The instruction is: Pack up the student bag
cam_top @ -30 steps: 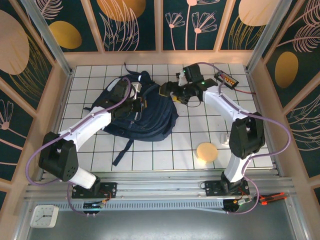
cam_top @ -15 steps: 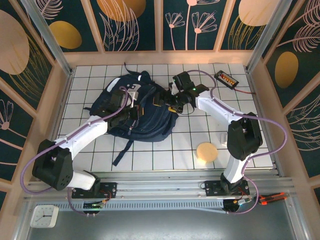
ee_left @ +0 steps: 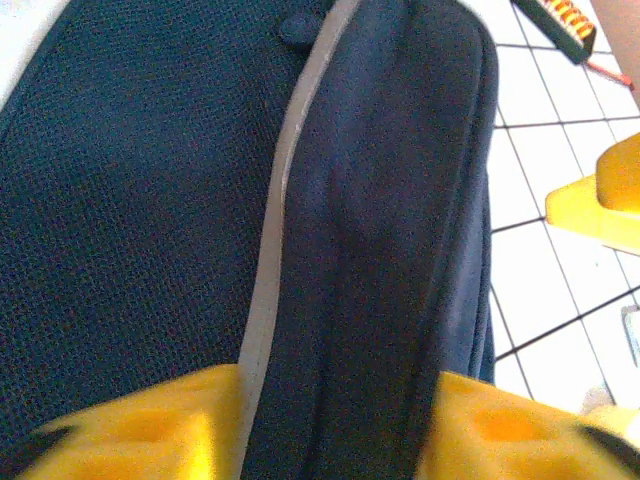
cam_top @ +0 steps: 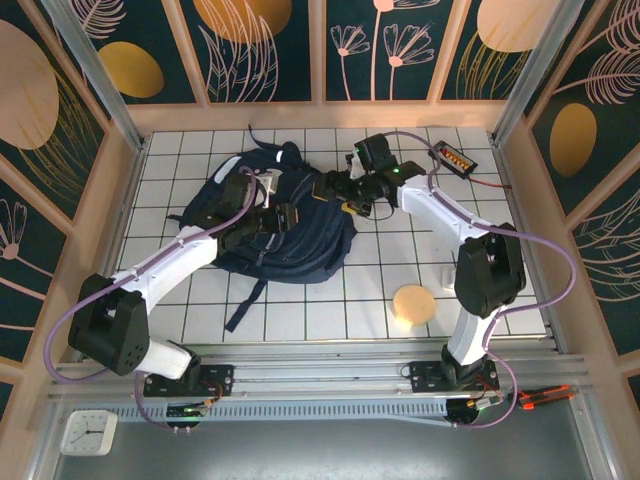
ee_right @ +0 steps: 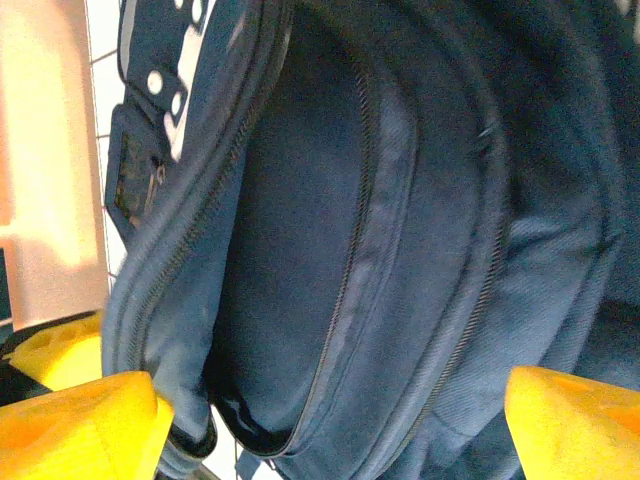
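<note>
The white grid-lined tabletop [cam_top: 380,270] bears a large dark navy fabric backpack [cam_top: 310,250] on its far left half. A flat round tan disc [cam_top: 413,303] lies at the near right, well apart from a small black orange-marked device [cam_top: 452,158] in the far right corner.

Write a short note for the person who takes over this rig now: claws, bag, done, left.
Left claw: open, jaws astride a fold of the student bag.
Right claw: open wide, facing the bag's unzipped compartment.
Bag lies on the table; a tan disc and a small black device lie outside it.
Done: compartment unzipped. Left: likely load the loose items, then zip shut.
</note>
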